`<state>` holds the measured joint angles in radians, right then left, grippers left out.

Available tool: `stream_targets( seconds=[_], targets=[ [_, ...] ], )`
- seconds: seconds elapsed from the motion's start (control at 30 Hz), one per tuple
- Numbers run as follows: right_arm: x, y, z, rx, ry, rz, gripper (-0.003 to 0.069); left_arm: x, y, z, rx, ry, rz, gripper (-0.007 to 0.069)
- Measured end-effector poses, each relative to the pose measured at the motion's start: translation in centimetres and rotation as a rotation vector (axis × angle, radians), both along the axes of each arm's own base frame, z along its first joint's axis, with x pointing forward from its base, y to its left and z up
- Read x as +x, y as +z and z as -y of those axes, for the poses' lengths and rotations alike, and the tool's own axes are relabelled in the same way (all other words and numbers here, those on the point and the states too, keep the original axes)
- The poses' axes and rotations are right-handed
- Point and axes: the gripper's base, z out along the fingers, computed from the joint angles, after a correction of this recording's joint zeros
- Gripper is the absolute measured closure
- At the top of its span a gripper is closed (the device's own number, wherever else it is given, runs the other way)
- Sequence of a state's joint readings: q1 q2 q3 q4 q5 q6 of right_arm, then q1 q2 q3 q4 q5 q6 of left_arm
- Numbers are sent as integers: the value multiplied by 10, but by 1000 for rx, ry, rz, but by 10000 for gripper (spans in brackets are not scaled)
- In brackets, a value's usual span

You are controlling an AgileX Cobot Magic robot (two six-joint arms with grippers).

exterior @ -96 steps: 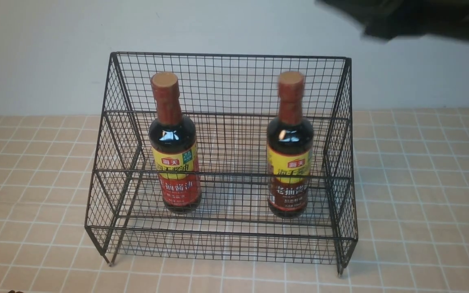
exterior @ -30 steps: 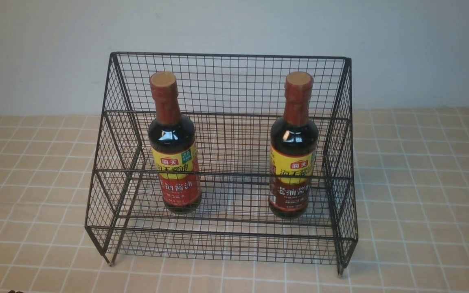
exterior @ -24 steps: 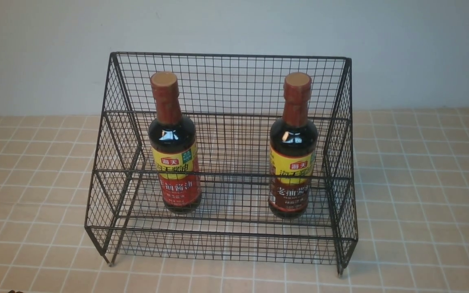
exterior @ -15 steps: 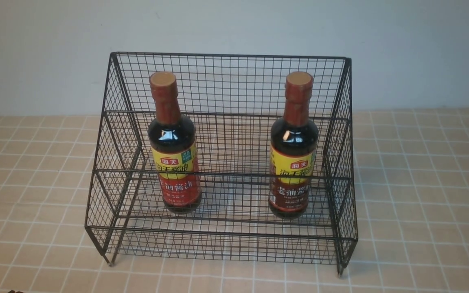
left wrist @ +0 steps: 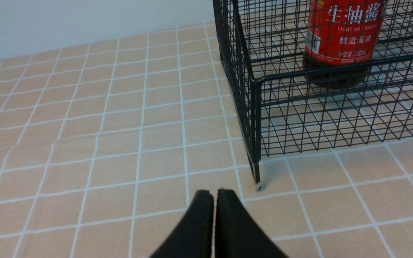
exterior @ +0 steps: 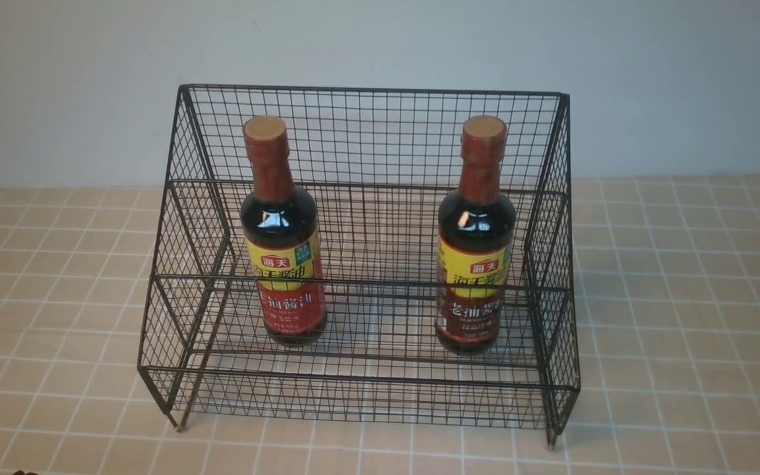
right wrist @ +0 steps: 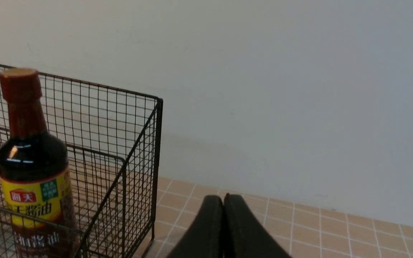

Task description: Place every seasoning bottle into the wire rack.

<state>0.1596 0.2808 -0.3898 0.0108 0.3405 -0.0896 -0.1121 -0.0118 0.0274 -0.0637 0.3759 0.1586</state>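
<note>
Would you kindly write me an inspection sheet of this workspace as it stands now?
Surface: tan tiled tabletop, white grout lines.
Job's things: red-label bottle and brown-label bottle upright, apart, on the lower shelf of the wire rack.
Clutter: nothing seen.
Grippers: left gripper shut and holding nothing, above the tiles near a rack foot; right gripper shut and holding nothing, beside the rack.
Cables: nothing seen.
Surroundings: plain pale wall.

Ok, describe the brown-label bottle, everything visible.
The brown-label bottle stands upright on the rack's lower shelf, on the robot's right, near the right side mesh. Dark liquid fills it; the neck is reddish-brown, the cap tan, the label yellow above and brown below with Chinese characters. Nothing grips it.
</note>
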Motion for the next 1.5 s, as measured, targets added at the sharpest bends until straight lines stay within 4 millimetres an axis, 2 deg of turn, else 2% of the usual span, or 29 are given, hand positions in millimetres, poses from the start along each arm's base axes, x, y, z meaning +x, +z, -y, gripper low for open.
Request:
stream_targets(
  seconds=[0.03,0.17,0.2,0.23,0.27,0.3,0.33,0.37,0.43,0.47,0.6,1.5],
  targets=[
    [-1,0,0,1,0,5,670,0,0,0,0,0,0,631],
    [-15,-36,3,8,-11,14,670,0,0,0,0,0,0,631],
    [-16,-38,3,10,-12,13,670,0,0,0,0,0,0,631],
    [-19,-52,4,17,-20,9,670,0,0,0,0,0,0,631],
    [-20,-54,4,20,-22,14,670,0,0,0,0,0,0,631],
    [-21,-74,5,30,-37,-6,670,0,0,0,0,0,0,631],
    [-19,-87,6,35,-48,-34,670,0,0,0,0,0,0,631],
    [-19,-92,6,39,-54,-48,670,0,0,0,0,0,0,631],
    [-16,-119,8,73,-103,-134,670,0,0,0,0,0,0,631],
    [-16,-122,9,92,-121,-155,670,0,0,0,0,0,-1,631],
    [-16,-122,11,127,-167,-155,670,0,0,0,0,0,-1,631],
    [-16,-122,11,118,-169,-154,670,0,0,0,0,1,-1,631]
  ],
)
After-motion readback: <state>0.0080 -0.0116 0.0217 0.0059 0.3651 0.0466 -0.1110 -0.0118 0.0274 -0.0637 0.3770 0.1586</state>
